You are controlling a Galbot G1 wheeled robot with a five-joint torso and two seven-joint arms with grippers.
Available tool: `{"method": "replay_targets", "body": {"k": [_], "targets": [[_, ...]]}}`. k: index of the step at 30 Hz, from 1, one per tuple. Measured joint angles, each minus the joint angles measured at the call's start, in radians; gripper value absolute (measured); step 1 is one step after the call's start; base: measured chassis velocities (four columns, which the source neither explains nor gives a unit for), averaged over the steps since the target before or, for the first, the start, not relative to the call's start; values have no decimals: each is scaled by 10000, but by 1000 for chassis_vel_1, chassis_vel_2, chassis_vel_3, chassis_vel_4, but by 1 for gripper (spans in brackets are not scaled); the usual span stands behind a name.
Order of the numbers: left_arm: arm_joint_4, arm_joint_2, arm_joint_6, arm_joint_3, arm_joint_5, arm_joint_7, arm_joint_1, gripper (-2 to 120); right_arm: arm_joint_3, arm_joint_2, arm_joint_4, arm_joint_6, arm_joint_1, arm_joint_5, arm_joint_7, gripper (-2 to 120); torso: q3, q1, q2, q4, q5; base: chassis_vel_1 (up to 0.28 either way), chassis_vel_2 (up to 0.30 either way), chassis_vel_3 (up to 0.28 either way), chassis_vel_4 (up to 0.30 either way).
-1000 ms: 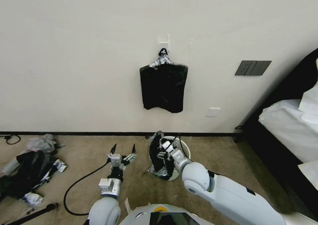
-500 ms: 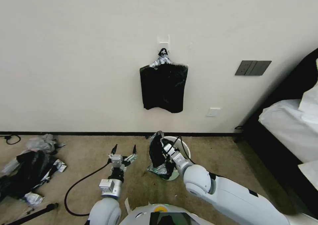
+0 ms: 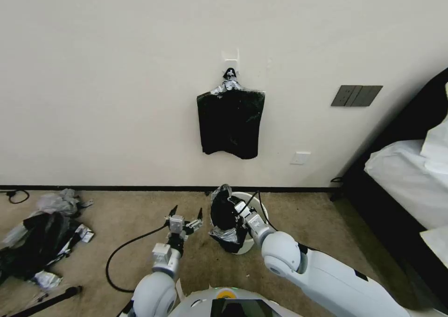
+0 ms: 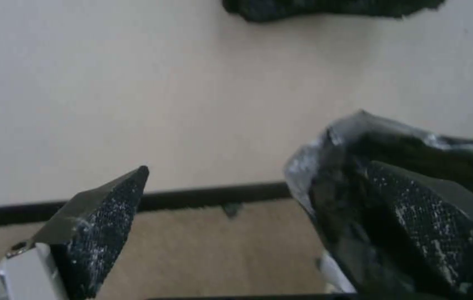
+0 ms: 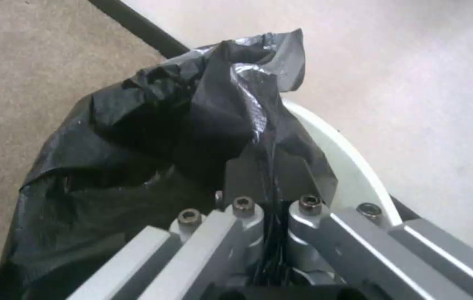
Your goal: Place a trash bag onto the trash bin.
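From my remote station, I see the right gripper (image 3: 234, 210) clenched on a fold of the trash bag (image 3: 225, 221), its two fingers pressed together with the black plastic pinched between them in the right wrist view, where the bag (image 5: 153, 154) billows out beyond the fingertips. The bag hangs crumpled over the left side of the trash bin (image 3: 261, 209), which stands on the carpet near the far wall, just this side of the dark baseboard; the bin's pale rim (image 5: 347, 166) curves out from behind the plastic. My left gripper (image 3: 186, 215) hovers above the carpet just left of the bag, its jaws spread wide and holding nothing; in the left wrist view one dark textured finger (image 4: 103, 221) stands clear while the other sits in front of the bag's glossy, silver-edged folds (image 4: 359, 166). On the far wall above the bin a flat bundle of black bags (image 3: 230, 121) hangs from a hook. A heap of black and grey plastic litter (image 3: 42, 233) lies on the carpet well off to the left.
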Motion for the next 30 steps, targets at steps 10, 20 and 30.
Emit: {"method": "replay_targets", "body": {"k": [10,20,30], "targets": [[831,324,2691,1623,-2236,-1218,-2920,100,256,41,30,9,-202,-279,-162,0,0,0,0,-3,2,0,0,0,0],[1618,50,4403,2521,-4266,-2545,-4375,100,333,97,28,16,-248,-332,-211,0,0,0,0,1,2,0,0,0,0],[2719,-784,5344,3125,-6036,-4335,-5774,100,405,68,56,17,-328,-334,-232,0,0,-1,0,0,2,0,0,0,0]]}}
